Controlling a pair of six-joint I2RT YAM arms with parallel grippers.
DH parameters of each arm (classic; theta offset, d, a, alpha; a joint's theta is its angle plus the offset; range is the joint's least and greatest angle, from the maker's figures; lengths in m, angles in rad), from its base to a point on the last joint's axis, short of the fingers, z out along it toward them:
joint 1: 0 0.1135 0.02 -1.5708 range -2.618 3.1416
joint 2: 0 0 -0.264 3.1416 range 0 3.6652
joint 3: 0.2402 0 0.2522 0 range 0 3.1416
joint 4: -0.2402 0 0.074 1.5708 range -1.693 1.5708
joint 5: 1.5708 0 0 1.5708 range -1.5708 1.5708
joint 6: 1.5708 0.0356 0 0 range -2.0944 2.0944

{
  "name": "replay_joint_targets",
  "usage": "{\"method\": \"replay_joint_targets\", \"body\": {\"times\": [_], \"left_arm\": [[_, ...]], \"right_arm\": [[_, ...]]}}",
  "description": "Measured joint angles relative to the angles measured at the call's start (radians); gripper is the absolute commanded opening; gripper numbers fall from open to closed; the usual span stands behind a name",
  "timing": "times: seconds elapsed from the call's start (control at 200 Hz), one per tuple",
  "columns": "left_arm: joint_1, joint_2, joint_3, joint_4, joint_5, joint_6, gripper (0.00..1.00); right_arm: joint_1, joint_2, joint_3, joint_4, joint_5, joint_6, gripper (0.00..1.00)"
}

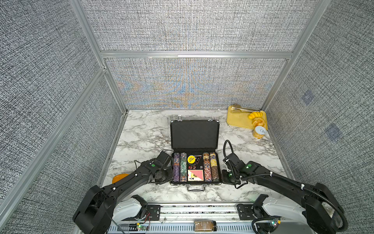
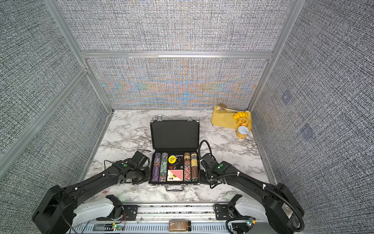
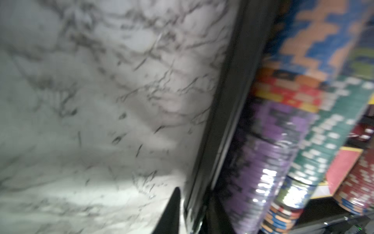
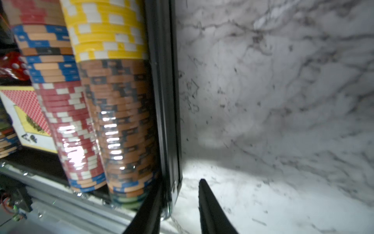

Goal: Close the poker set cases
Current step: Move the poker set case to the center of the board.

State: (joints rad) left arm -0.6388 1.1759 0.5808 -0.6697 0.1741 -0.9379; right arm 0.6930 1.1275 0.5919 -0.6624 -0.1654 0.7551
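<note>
Two grippers flank the open case (image 1: 195, 183), which sits mid-table (image 1: 141, 137) with its handle (image 1: 196, 188) toward the near edge. Its lid (image 1: 194, 137) is raised on the far side, black lining showing; whether it stands upright or leans back I cannot tell. Chips (image 1: 183, 167) and cards (image 1: 196, 175) fill the base. The right gripper (image 4: 180, 186) straddles the right wall by the near corner. Its fingers (image 4: 210, 208) are spread, one inside against the wall, the outer one apart from it with bare table between. The left gripper (image 3: 194, 194) is at the left wall likewise. That view is blurred, but the outer finger (image 3: 174, 206) has a sliver of table between it and the wall, so it looks parted too, pinching nothing. By my judgement the closing itself is not begun; the arms look to be squaring up or letting go of the base. Next calls for lifting clear of the walls, reaching the lid's far rim, and swinging it toward the near side over the chips. One arm should steady the base against sliding, and the latches (image 1: 179, 117) then need pressing.
</note>
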Motion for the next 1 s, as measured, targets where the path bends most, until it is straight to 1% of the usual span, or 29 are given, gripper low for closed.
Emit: {"method": "replay_joint_targets", "body": {"times": [0.05, 0.155, 0.29, 0.425, 0.545, 0.7, 0.855, 1.0], "left_arm": [[0.000, 0.010, 0.032, -0.069, 0.000, -0.003, 0.52], [0.002, 0.047, 0.125, -0.147, -0.043, 0.018, 0.58], [0.018, 0.086, 0.213, -0.164, -0.093, 0.053, 0.62], [0.052, 0.095, 0.239, -0.101, -0.130, 0.094, 0.64], [0.094, 0.071, 0.215, -0.010, -0.149, 0.124, 0.66], [0.159, 0.011, 0.149, 0.109, -0.161, 0.169, 0.72], [0.223, -0.063, 0.058, 0.237, -0.175, 0.217, 0.78], [0.304, -0.103, -0.002, 0.350, -0.160, 0.251, 0.79]], "right_arm": [[-0.026, -0.020, 0.020, -0.064, -0.019, -0.021, 0.39], [-0.080, -0.046, 0.077, -0.186, -0.022, -0.046, 0.42], [-0.155, -0.040, 0.174, -0.239, -0.023, -0.100, 0.45], [-0.254, 0.000, 0.277, -0.240, -0.023, -0.164, 0.49], [-0.362, 0.050, 0.364, -0.196, -0.038, -0.214, 0.53], [-0.480, 0.133, 0.458, -0.088, -0.102, -0.253, 0.57], [-0.541, 0.246, 0.565, -0.001, -0.175, -0.269, 0.59], [-0.583, 0.340, 0.678, 0.064, -0.226, -0.274, 0.62]]}}
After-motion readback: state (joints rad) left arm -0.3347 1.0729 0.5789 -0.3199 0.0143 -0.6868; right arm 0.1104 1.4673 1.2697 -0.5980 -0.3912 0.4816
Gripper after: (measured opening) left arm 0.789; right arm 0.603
